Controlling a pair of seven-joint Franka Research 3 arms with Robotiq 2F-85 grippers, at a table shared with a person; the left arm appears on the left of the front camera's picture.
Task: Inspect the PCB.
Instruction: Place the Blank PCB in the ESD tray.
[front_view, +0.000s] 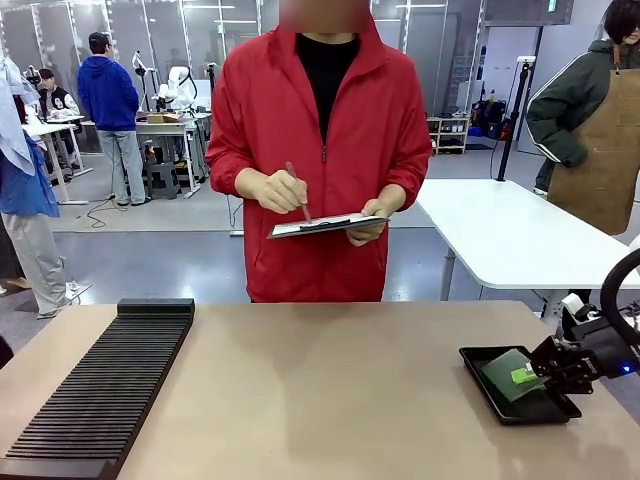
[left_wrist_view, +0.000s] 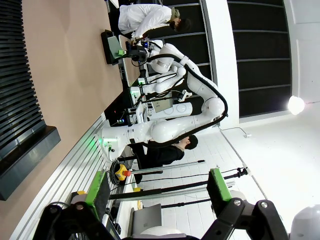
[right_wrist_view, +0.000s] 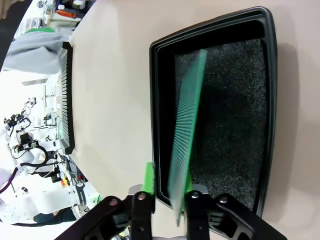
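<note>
At the right edge of the front view we see the right pincer (front_view: 541, 372) reaching in over a shallow black tray (front_view: 490, 390) that lies on the tan worktop (front_view: 330, 390). Its fingers are opening around the PCB (front_view: 507, 373), a thin green board tilted over the tray's dark inside.

In the right wrist view the same pincer (right_wrist_view: 165, 200) rises from the bottom edge, and the PCB (right_wrist_view: 187, 130) runs away from it edge-on, with its near end between the green pads (right_wrist_view: 148, 177). The board stands above the tray's speckled black foam lining, with the tray's raised rim (right_wrist_view: 210, 30) all around it. We cannot tell whether its far end touches the foam.

The left pincer (left_wrist_view: 155, 192) shows in the left wrist view with its two green-padded fingers spread wide and nothing between them, hanging in open air beside the worktop.

A long black slotted rack (front_view: 105, 385) lies on the left part of the worktop, well apart from the tray. Across the worktop a person in a red jacket (front_view: 320, 150) stands holding a dark clipboard (front_view: 325, 226) in one hand and a pen (front_view: 297, 190) in the other, its tip down on the clipboard.
</note>
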